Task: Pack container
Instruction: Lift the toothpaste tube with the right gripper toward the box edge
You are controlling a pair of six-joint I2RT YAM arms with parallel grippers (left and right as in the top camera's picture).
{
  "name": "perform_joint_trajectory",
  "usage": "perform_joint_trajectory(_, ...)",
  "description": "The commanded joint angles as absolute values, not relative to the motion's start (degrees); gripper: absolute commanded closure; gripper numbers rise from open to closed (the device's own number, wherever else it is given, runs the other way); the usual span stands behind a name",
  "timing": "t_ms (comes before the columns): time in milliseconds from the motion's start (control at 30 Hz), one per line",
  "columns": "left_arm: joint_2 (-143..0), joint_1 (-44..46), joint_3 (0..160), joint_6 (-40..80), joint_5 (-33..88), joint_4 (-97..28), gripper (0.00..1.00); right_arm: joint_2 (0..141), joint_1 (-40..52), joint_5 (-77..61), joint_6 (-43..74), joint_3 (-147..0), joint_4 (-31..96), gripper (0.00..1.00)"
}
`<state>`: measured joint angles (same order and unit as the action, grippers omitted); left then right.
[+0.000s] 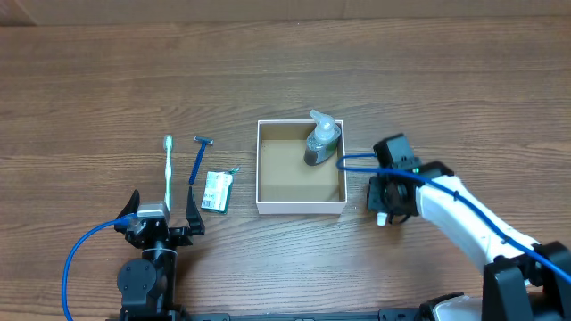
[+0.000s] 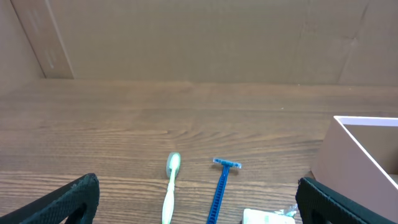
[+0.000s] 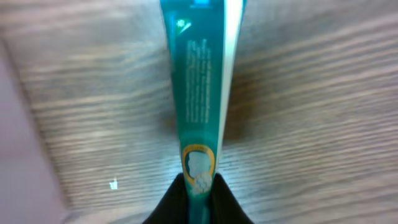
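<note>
The container [image 1: 301,207] is a square white-walled box with a brown inside at the table's middle; its corner shows in the left wrist view [image 2: 348,134]. A clear pump bottle [image 1: 320,141] lies in its far right corner. My right gripper [image 3: 199,186] is just right of the box [image 1: 390,198] and is shut on a teal toothpaste tube [image 3: 198,93], held over the wood. My left gripper [image 1: 165,218] is open and empty at the front left [image 2: 198,205]. Ahead of it lie a green toothbrush [image 1: 167,169] [image 2: 170,186], a blue razor [image 1: 197,159] [image 2: 221,183] and a small green-white packet [image 1: 216,191] [image 2: 268,217].
A cardboard wall [image 2: 199,37] stands behind the table's far edge. A blue cable [image 1: 85,254] loops at the left arm, and another blue cable [image 1: 361,160] runs from the right arm near the box's right wall.
</note>
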<state>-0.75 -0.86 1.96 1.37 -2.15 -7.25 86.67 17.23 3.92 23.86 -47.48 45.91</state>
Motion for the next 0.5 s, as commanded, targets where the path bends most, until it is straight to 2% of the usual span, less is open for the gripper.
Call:
perform_joint_trajectory(0, -0.27, -1.21, 1.61, 1.91, -2.26, -7.01, 0.0, 82.54, 16.95, 5.5, 23.59, -59.46, 52.53, 0.89)
perform_joint_trajectory(200, -0.27, -1.19, 1.61, 1.91, -2.26, -7.01, 0.0, 76.6, 20.8, 5.48, 23.62, -75.42, 66.0, 0.83)
perform_joint_trajectory(300, -0.27, -1.21, 1.61, 1.91, -2.26, -7.01, 0.0, 73.91, 24.64, 5.48, 23.64, -77.17, 66.67, 0.76)
perform_joint_trajectory(467, -0.27, -1.21, 1.61, 1.91, -2.26, -7.01, 0.0, 74.76, 30.11, 5.5, 23.7, -76.95, 65.98, 0.75)
